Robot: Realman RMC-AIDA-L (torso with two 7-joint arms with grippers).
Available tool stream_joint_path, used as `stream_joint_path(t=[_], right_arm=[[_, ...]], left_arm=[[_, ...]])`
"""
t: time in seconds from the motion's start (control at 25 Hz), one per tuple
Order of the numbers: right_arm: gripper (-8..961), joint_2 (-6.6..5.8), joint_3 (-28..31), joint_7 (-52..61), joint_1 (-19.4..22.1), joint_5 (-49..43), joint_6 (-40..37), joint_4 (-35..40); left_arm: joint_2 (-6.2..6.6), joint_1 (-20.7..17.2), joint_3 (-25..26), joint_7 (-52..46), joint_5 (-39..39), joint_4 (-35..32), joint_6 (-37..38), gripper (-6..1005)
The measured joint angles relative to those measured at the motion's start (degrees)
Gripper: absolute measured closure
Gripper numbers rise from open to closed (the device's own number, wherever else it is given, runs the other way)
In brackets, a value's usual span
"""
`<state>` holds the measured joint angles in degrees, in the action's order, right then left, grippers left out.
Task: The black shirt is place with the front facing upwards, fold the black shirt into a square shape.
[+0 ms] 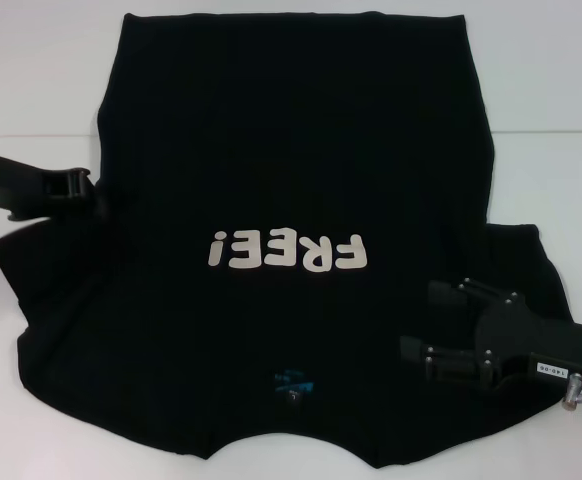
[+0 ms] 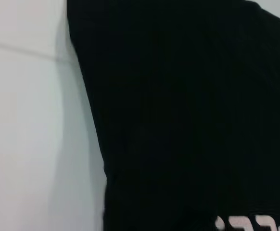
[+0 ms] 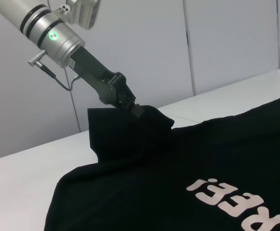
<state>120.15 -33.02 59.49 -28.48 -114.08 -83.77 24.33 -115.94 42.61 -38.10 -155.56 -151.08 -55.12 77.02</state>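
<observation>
The black shirt lies spread on the white table, front up, with its off-white "FREE!" lettering at mid-chest and a blue neck label near the front edge. My left gripper is at the shirt's left side, shut on the sleeve. The right wrist view shows that left gripper holding a fold of the shirt raised off the table. My right gripper hovers open over the right shoulder area. The left wrist view shows only the shirt and its side edge.
Bare white table surrounds the shirt on the left, right and far sides. A grey panelled wall stands behind the table. The shirt's neck end lies short of the near table edge.
</observation>
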Motion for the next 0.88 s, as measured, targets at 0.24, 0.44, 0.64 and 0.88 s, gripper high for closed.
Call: stream_joint_path(t=[0.24, 0.44, 0.64, 0.88], right_arm=[[11, 0.0, -0.1, -0.3, 0.0, 0.0, 0.0, 0.0], [12, -0.01, -0.1, -1.4, -0.2, 0.0, 0.0, -0.5], [12, -0.01, 0.3, -2.7, -0.3, 0.1, 0.9, -1.8], [11, -0.28, 0.4, 2.9, -0.6, 2.0, 3.9, -2.0]], left_arm=[[1.81, 1.4, 2.0, -2.1, 4.0, 7.1, 1.5, 912], [2.29, 0.7, 8.0, -1.6, 10.9, 11.5, -0.2, 771], [2.03, -2.5, 12.4, 7.9, 21.3, 15.1, -0.4, 653], [-1.17, -9.7, 13.6, 42.5, 37.6, 17.6, 6.6, 570]])
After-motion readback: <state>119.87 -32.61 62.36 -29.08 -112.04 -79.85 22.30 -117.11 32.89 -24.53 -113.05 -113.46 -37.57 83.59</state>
